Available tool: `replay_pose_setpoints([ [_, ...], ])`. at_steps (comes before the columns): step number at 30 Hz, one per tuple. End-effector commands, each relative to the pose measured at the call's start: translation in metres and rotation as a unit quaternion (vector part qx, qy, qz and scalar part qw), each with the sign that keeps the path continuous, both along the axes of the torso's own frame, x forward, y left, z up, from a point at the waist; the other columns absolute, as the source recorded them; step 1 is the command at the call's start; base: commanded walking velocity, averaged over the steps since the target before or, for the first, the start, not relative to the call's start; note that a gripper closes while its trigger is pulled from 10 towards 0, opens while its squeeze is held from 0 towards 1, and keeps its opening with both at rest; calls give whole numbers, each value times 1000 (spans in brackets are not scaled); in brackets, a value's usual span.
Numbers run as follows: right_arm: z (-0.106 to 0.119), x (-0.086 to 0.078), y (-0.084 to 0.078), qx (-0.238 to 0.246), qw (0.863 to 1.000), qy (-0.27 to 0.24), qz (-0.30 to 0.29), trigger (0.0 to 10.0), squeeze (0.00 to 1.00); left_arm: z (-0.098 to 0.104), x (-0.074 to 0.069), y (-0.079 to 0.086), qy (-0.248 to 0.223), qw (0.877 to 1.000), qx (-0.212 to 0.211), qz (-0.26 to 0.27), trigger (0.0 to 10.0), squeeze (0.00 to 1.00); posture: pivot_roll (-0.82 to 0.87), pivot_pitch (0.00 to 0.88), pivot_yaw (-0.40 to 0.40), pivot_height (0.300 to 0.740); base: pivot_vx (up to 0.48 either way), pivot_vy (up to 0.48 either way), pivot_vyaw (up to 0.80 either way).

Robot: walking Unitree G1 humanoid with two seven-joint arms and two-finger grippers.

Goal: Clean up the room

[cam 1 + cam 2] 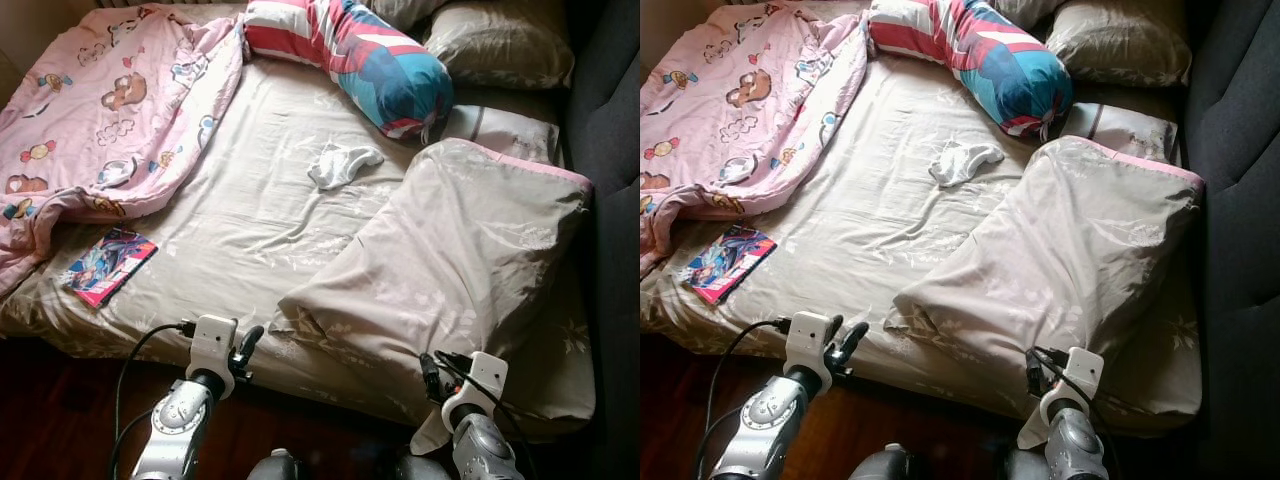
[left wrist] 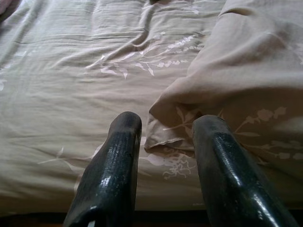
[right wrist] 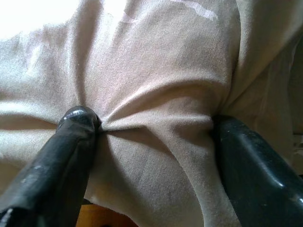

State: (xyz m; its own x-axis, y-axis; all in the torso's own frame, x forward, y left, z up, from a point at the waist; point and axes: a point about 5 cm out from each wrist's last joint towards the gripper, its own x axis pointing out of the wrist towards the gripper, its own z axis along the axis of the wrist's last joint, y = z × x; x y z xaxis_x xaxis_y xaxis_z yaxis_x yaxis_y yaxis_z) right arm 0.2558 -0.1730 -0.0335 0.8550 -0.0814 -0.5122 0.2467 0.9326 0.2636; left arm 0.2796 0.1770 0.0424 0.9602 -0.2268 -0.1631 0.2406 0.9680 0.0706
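R gripper (image 3: pixel 151 127) sat w/ fingers spread, pressed into beige blanket edge; L gripper (image 2: pixel 165 142) (also spread) hovered just short of its corner.

This is a bedroom in a lived-in home. An unmade bed (image 1: pixel 250 215) with a beige floral sheet takes up most of the scene. On its left lies a pink child's blanket (image 1: pixel 95 110) printed with cartoon bears, with a comic book (image 1: pixel 108 265) near it. A striped red, white and blue bolster (image 1: pixel 350 50) and beige pillows (image 1: pixel 500 40) lie at the far end. Dark wooden floor (image 1: pixel 60 420) runs along the near edge.
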Motion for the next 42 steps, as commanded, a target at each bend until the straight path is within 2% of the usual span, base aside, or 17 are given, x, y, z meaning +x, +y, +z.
replay_pose_setpoints([
  [1,-19,-21,16,12,998,53,30,0,0,-9,-8,4,23,1000,4,3,10000,0,53,267,127,690,0,0,0],
  [12,-21,-24,16,-7,997,60,48,0,0,-9,-6,0,27,1000,2,-2,10000,0,45,261,122,690,0,0,0],
  [30,-18,-20,15,-20,996,61,54,0,0,-8,-1,-1,26,1000,3,2,10000,0,34,226,109,690,0,0,0],
  [42,-15,-15,9,-37,996,58,53,0,0,-11,-1,-3,29,1000,3,5,10000,0,30,193,97,690,0,0,0],
])
